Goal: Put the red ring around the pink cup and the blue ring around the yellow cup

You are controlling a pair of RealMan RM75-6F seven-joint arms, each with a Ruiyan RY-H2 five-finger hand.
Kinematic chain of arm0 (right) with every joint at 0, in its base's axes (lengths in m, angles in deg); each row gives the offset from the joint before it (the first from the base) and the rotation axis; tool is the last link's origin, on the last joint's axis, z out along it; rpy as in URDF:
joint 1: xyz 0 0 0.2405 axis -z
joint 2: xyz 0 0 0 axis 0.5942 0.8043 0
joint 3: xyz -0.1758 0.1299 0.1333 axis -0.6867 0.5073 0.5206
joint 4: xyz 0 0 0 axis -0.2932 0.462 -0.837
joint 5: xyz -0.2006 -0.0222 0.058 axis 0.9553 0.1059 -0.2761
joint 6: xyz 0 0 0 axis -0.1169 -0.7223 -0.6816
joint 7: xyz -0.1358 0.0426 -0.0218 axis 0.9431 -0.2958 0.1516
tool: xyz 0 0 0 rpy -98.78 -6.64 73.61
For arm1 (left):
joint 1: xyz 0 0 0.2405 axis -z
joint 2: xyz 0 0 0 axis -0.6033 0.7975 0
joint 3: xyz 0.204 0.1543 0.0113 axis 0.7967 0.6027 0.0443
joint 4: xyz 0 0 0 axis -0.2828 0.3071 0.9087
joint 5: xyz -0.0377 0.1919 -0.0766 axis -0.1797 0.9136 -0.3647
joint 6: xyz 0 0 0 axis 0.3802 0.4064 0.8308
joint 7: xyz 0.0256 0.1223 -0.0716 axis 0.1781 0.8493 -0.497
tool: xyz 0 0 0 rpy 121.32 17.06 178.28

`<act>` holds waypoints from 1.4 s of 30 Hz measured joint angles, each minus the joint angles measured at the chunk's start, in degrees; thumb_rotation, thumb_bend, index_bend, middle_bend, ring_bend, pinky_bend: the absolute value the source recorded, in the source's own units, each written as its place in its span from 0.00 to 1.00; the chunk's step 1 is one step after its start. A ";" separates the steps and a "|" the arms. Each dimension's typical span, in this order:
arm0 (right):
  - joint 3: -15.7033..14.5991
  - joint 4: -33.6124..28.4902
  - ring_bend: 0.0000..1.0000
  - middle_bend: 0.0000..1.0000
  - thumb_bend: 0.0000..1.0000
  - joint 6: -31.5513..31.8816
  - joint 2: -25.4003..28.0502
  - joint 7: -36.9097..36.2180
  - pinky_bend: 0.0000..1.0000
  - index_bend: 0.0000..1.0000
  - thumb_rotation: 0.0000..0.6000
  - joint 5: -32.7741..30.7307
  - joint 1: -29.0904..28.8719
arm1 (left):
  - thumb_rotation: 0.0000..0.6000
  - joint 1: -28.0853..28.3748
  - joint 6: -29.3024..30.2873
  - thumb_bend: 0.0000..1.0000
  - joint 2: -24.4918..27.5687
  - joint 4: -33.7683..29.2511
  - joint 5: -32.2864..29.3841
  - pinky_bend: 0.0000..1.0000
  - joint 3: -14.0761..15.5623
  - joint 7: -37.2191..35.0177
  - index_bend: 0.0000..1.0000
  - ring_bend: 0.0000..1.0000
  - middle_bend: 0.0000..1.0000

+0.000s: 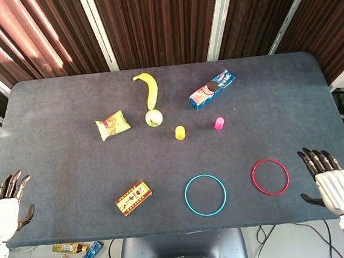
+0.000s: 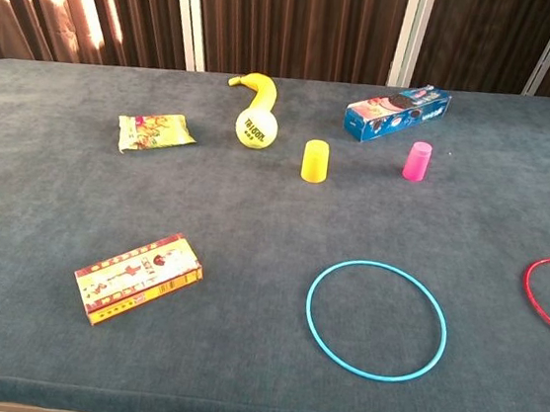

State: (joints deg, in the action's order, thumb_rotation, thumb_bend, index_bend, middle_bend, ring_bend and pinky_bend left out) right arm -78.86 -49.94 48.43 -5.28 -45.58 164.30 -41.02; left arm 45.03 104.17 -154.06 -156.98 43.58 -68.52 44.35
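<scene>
The red ring [image 1: 270, 177] lies flat near the table's front right; the chest view shows only its left arc [image 2: 549, 295]. The blue ring [image 1: 205, 194] [image 2: 376, 320] lies flat left of it. Further back, the small pink cup [image 1: 219, 122] [image 2: 417, 162] and the yellow cup [image 1: 180, 132] [image 2: 315, 160] stand upside down, apart from both rings. My right hand [image 1: 328, 180] hovers at the front right corner, fingers spread, empty, right of the red ring. At the front left edge my left hand [image 1: 1, 208] is likewise spread and empty. Neither hand shows in the chest view.
A banana [image 1: 149, 87] and a tennis ball [image 1: 153, 118] lie behind the yellow cup. A blue cookie box [image 1: 212, 89] sits behind the pink cup. A yellow snack packet [image 1: 113, 125] lies at left, and a red-yellow box [image 1: 133, 197] at front left.
</scene>
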 measured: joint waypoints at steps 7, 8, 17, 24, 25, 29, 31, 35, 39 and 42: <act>-0.86 -0.72 0.89 0.83 0.14 -4.94 0.36 3.00 0.80 0.32 1.00 -1.73 -1.03 | 1.00 -0.02 0.13 0.38 0.11 -0.18 0.18 0.22 0.04 -0.22 0.13 0.00 0.00; -0.87 -0.59 0.92 0.85 0.16 -5.54 0.24 3.06 0.83 0.34 1.00 -1.94 -1.34 | 1.00 0.03 -0.07 0.38 0.14 -0.22 0.20 0.22 0.11 -0.21 0.13 0.00 0.00; -0.65 4.86 1.00 0.99 0.35 -9.54 -3.11 -0.49 1.00 0.49 1.00 -2.78 -3.70 | 1.00 0.08 -0.27 0.38 0.48 -0.54 0.11 0.22 0.18 -0.77 0.13 0.00 0.02; -0.71 8.47 1.00 1.00 0.38 -14.06 -5.28 -3.65 1.00 0.53 1.00 -4.22 -5.59 | 1.00 -0.07 0.03 0.38 0.68 -0.57 0.20 0.23 0.17 -1.31 0.14 0.00 0.02; -0.82 9.22 1.00 1.00 0.38 -14.48 -5.71 -4.16 1.00 0.54 1.00 -4.21 -5.86 | 1.00 -0.10 0.09 0.38 0.71 -0.57 0.19 0.23 0.16 -1.37 0.14 0.00 0.02; -1.32 11.32 1.00 1.00 0.39 -15.67 -6.97 -5.76 1.00 0.56 1.00 -4.00 -6.52 | 1.00 -0.13 0.10 0.38 0.79 -0.58 0.10 0.23 0.12 -1.61 0.14 0.00 0.02; -1.60 12.10 1.00 1.00 0.39 -16.45 -7.39 -6.51 1.00 0.56 1.00 -3.95 -6.84 | 1.00 -0.11 0.04 0.38 0.79 -0.58 0.09 0.23 0.12 -1.67 0.14 0.00 0.02; -2.25 13.33 1.00 1.00 0.39 -17.57 -8.15 -7.58 1.00 0.57 1.00 -3.68 -7.34 | 1.00 -0.04 -0.14 0.38 0.78 -0.61 0.06 0.23 0.16 -1.52 0.14 0.00 0.02; -2.64 14.51 1.00 1.00 0.45 -17.93 -8.91 -8.11 1.00 0.58 1.00 -3.43 -7.60 | 1.00 -0.03 -0.20 0.38 0.85 -0.70 0.00 0.23 0.17 -1.61 0.15 0.00 0.02; -2.83 15.46 1.00 1.00 0.48 -18.12 -9.48 -8.59 1.00 0.58 1.00 -3.28 -7.76 | 1.00 -0.05 -0.20 0.38 0.89 -0.74 -0.01 0.23 0.18 -1.66 0.15 0.00 0.02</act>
State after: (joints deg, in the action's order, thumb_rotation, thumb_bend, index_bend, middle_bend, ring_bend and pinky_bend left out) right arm -81.69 -34.48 30.31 -14.77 -54.17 161.02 -48.77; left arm 44.99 103.97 -153.17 -157.72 43.57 -68.35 42.69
